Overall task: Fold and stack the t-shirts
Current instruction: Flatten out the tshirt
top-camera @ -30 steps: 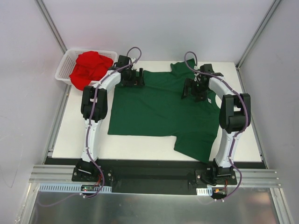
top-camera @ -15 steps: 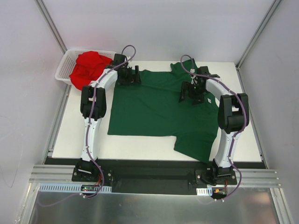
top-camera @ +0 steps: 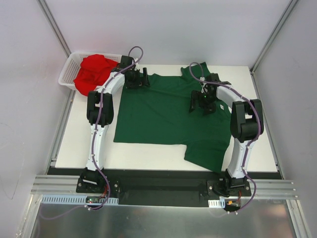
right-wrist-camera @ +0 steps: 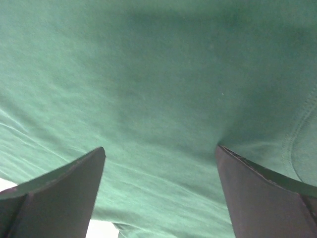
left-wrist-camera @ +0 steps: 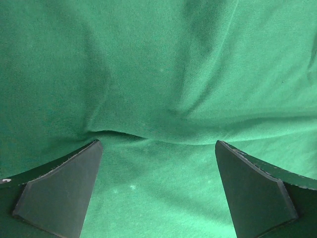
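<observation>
The dark green t-shirt (top-camera: 163,114) lies spread flat on the white table (top-camera: 79,144), with one sleeve pointing toward the near right. The bright red t-shirt (top-camera: 91,72) is a crumpled heap in the white mesh basket (top-camera: 66,75) at the far left. My left gripper (top-camera: 137,79) is open at the green shirt's far left corner. In the left wrist view its gripper (left-wrist-camera: 158,142) has its tips down on the green cloth (left-wrist-camera: 163,74), which creases at the left tip. My right gripper (top-camera: 202,102) is open over the shirt's far right part. Its wrist view shows the gripper (right-wrist-camera: 160,148) close on the cloth (right-wrist-camera: 158,74).
Grey enclosure walls and metal posts (top-camera: 54,29) surround the table. Bare white tabletop shows along the left side, the near edge and the right edge (top-camera: 262,144). A sliver of table (right-wrist-camera: 101,230) shows under the shirt's hem in the right wrist view.
My right gripper has shifted slightly nearer over the green shirt. My left gripper has moved slightly farther and left to the shirt's corner. Both stayed open.
</observation>
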Available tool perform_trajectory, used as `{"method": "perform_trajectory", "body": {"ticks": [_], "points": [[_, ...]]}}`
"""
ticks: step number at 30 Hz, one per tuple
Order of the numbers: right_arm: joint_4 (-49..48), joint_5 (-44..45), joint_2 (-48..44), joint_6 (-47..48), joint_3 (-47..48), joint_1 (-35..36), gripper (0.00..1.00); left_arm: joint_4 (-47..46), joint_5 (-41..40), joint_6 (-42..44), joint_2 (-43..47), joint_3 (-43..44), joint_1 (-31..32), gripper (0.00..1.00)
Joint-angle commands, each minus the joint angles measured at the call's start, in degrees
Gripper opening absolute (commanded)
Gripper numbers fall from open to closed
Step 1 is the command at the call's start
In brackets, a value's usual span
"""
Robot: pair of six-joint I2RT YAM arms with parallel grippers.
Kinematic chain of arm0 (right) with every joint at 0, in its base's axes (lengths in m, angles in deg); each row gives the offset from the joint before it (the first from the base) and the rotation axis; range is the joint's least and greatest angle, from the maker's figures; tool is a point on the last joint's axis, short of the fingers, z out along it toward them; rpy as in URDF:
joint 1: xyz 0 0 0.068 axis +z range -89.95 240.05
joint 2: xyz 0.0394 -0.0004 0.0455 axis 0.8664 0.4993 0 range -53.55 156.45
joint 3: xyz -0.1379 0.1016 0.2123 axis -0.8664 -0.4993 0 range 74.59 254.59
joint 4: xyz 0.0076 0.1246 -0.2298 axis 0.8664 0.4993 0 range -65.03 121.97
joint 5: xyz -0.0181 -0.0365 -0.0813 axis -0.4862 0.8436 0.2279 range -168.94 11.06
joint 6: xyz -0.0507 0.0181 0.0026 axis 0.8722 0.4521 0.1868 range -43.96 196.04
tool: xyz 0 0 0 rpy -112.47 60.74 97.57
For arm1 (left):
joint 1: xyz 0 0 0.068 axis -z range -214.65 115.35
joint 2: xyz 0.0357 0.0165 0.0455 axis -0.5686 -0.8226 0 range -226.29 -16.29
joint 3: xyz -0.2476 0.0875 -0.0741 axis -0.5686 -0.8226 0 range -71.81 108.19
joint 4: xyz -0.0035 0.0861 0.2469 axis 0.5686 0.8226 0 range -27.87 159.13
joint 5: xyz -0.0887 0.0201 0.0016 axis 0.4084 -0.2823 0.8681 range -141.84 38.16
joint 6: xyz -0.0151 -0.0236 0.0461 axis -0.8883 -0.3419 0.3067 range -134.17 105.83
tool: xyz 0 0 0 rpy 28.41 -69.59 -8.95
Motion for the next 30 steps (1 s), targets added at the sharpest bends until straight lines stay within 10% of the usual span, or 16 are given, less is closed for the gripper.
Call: {"method": "perform_trajectory", "body": {"ticks": [1,17,30], "points": [[0.7,1.3,-3.2,0.2,-0.1,0.2,0.96,0.8,1.6,-0.3,0.8,0.0,-0.7,0.99],[-1.1,1.3,-4.6,0.1,4.2,0.8,0.96,-3.4,1.6,2.6,10.6,-9.6,-0.7,0.99],[-1.3,-4.1,9.7,2.3,26.4,0.6,0.96,-13.8,0.8,2.9,30.5,-27.6,-0.7,0.99]]}}
